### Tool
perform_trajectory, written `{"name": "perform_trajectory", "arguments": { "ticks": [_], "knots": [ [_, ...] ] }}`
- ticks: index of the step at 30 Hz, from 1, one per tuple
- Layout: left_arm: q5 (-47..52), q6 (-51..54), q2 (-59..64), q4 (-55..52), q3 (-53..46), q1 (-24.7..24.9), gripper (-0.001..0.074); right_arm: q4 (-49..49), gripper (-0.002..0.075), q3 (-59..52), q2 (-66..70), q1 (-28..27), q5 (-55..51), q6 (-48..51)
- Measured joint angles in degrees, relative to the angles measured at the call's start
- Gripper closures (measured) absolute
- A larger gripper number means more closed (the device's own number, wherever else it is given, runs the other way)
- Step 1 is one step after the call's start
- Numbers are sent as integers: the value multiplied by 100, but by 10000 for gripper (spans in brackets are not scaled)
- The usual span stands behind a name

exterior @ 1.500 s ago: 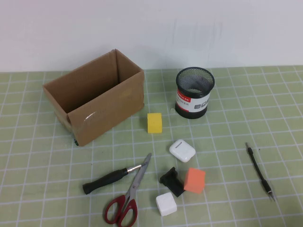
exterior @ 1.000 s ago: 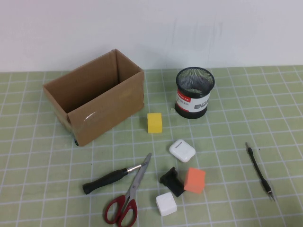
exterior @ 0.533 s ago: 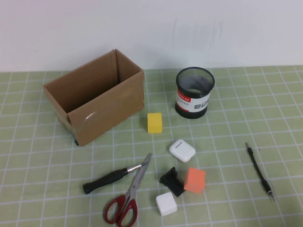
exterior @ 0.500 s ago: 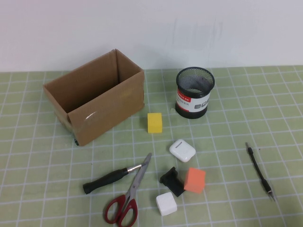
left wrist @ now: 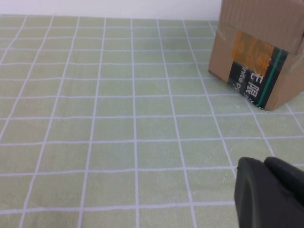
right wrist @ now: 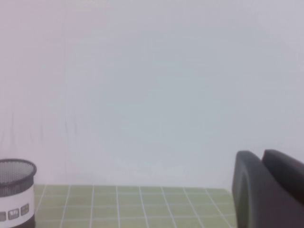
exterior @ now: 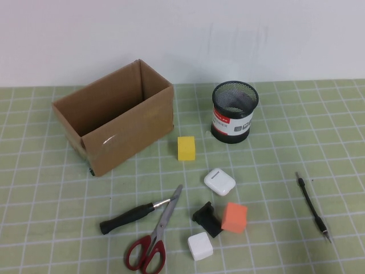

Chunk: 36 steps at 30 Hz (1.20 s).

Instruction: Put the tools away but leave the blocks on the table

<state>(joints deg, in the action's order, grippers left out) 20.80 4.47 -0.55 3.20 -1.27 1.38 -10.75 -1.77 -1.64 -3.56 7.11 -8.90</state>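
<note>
On the green grid table (exterior: 285,160), a black-handled screwdriver (exterior: 128,217) lies at the front left, its shaft crossing the blades of red-handled scissors (exterior: 153,242). A thin black rod tool (exterior: 313,206) lies alone at the right. The yellow cube (exterior: 186,148) sits mid-table, the orange cube (exterior: 234,217) and white cube (exterior: 200,246) at the front. Neither arm shows in the high view. My left gripper (left wrist: 263,161) hangs shut and empty above bare mat near the box corner. My right gripper (right wrist: 261,154) is shut and empty, facing the back wall.
An open cardboard box (exterior: 114,117) stands at the back left, also in the left wrist view (left wrist: 259,52). A black mesh pen cup (exterior: 234,111) stands at the back centre, also in the right wrist view (right wrist: 16,192). A white earbud case (exterior: 219,181) and black clip (exterior: 206,218) lie among the cubes.
</note>
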Motion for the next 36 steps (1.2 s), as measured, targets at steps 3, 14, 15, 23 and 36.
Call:
{"name": "perform_trajectory", "arguments": {
  "ticks": [3, 14, 15, 23, 36],
  "knots": [
    [0, 0, 0, 0, 0, 0, 738, 0, 736, 0, 0, 0, 503, 22],
    [0, 0, 0, 0, 0, 0, 738, 472, 736, 433, 3, 0, 2750, -530],
    [0, 0, 0, 0, 0, 0, 738, 425, 736, 626, 14, 0, 3384, -869],
    [0, 0, 0, 0, 0, 0, 738, 158, 736, 3017, 617, 0, 37, -1659],
    [0, 0, 0, 0, 0, 0, 738, -65, 736, 4238, 3503, 0, -3057, -567]
  ]
}}
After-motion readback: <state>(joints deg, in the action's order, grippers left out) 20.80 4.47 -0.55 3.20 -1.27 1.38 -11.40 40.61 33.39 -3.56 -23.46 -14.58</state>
